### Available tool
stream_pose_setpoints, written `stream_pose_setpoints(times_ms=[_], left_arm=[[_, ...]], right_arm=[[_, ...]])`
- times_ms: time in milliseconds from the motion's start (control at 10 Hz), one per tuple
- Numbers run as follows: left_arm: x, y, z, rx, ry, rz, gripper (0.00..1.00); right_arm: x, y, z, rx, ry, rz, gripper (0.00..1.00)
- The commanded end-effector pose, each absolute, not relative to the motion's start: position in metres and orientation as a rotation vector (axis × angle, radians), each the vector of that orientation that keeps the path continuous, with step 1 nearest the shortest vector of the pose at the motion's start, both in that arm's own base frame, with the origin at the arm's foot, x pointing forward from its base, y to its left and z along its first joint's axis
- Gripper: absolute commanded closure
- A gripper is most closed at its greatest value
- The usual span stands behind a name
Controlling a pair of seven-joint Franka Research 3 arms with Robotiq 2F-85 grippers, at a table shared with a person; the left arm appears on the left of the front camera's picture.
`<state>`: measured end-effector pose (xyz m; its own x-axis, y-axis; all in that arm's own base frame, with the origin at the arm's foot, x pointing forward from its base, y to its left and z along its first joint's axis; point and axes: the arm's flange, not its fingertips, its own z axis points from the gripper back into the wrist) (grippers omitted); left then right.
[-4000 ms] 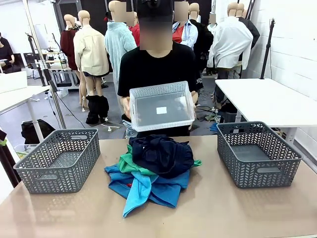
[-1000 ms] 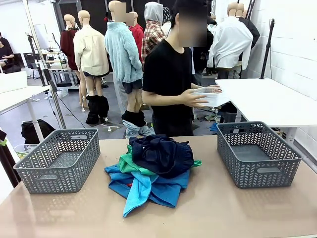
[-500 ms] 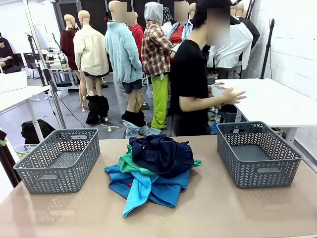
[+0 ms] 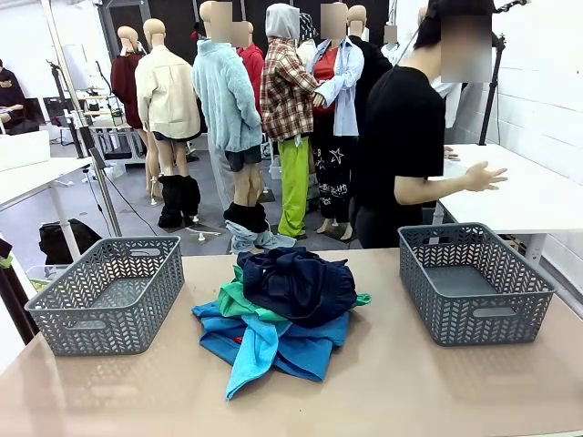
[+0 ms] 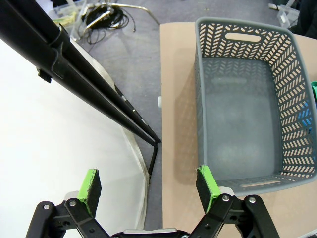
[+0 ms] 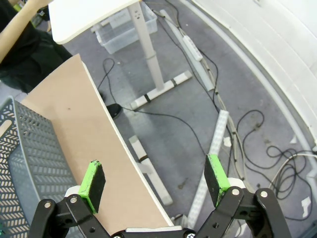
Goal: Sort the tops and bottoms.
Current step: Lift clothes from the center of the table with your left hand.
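Plainly, neither claw has anything to work with yet. The left claw (image 5: 147,173) is spread wide and empty, hanging over the desk's left edge with the left basket (image 5: 282,99) just beside it. The right claw (image 6: 153,161) is equally spread and empty, out past the desk's right edge above bare floor and loose cables, with a corner of the right basket (image 4: 474,282) at the side of its view. Both baskets look empty. All four garments lie in one heap at the middle of the desk (image 4: 392,382), between the baskets. The dark navy bottom (image 4: 296,282) is bunched on top, and the bright green bottom (image 4: 239,300) peeks out beneath it. The light turquoise top (image 4: 255,350) and the medium blue top (image 4: 310,350) are splayed at the bottom. The first pick should probably be the navy piece, since it pins the others. The claw should come straight down on its crown and close on a raised fold of navy cloth alone. It should then lift high enough for the trailing fabric to peel off the green (the layers look tangled, so a low drag would likely pull the heap along). Which basket takes bottoms can't be told, so that choice must simply stay consistent. The person (image 4: 405,155) stands turned away toward another table, well apart from the heap.
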<state>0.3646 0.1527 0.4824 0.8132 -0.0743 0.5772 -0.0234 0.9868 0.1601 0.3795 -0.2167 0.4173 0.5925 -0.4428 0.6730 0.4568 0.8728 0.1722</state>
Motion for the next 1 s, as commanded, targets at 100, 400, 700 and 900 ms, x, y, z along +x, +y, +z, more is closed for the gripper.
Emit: stream_pose_setpoints(times_ms=[100, 400, 700, 900], left_arm=[[0.3647, 0.1535, 0.4812, 0.176, -0.613, -0.024, 0.0], [0.3647, 0.1535, 0.4812, 0.176, -0.613, -0.024, 0.0], [0.3647, 0.1535, 0.4812, 0.176, -0.613, -0.024, 0.0], [0.3647, 0.1535, 0.4812, 0.176, -0.613, -0.024, 0.0]], right_arm=[[0.3792, -0.2155, 0.4197, -0.028, -0.772, -0.518, 0.0], [0.3792, -0.2155, 0.4197, -0.028, -0.772, -0.518, 0.0], [0.3792, -0.2155, 0.4197, -0.028, -0.772, -0.518, 0.0], [0.3792, -0.2155, 0.4197, -0.028, -0.772, -0.518, 0.0]])
